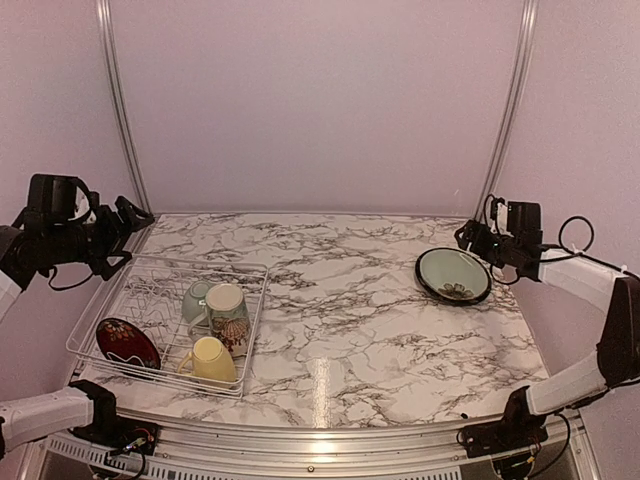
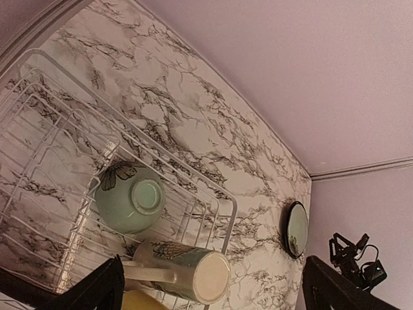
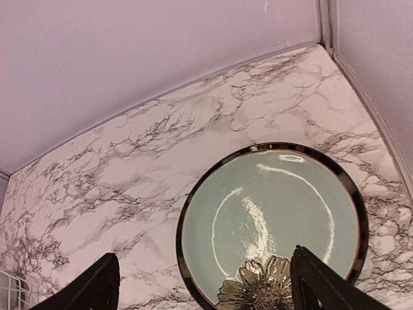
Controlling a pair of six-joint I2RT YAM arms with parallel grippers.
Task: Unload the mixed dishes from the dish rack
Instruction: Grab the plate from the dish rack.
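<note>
The left end effector (image 1: 130, 238) hung wide open above the dish rack (image 1: 258, 310), likely to pick from the dark red patterned plate (image 1: 127, 342), small pale green bowl (image 1: 195, 298), cream floral mug (image 1: 228, 315) and pale yellow mug (image 1: 210, 360) inside, while the pale green plate (image 1: 453, 275) lay unloaded on the worktop (image 1: 340, 300) by the right end effector (image 1: 478, 245), fingers parted.

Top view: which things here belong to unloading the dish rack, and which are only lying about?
Belong to the job: dish rack, dark red plate, small green bowl, floral mug, yellow mug, green plate with dark rim, already out of the rack.
Only surroundings: marble table, pink wall.
</note>
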